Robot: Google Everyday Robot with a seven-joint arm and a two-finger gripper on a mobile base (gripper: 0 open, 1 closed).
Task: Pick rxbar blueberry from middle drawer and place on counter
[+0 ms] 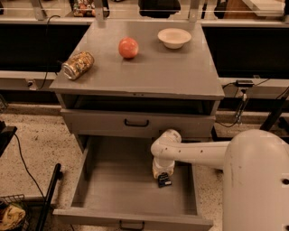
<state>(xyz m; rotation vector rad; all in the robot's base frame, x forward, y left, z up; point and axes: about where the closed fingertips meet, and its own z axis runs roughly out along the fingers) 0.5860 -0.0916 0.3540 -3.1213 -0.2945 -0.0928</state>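
I can read no text, brand or number anywhere in this view. The gold patterned metal can (78, 65), lying on its side at the upper left of the frame, carries a busy print, but no letters come out of it. The small flat bar in a dark navy wrapper (165, 182), at the lower centre, shows white patches, and none of them is legible. My gripper (163, 175) hangs right over that bar, inside the wide grey box drawer (118, 185). The colourful packet (85, 6) at the top edge is just as unreadable.
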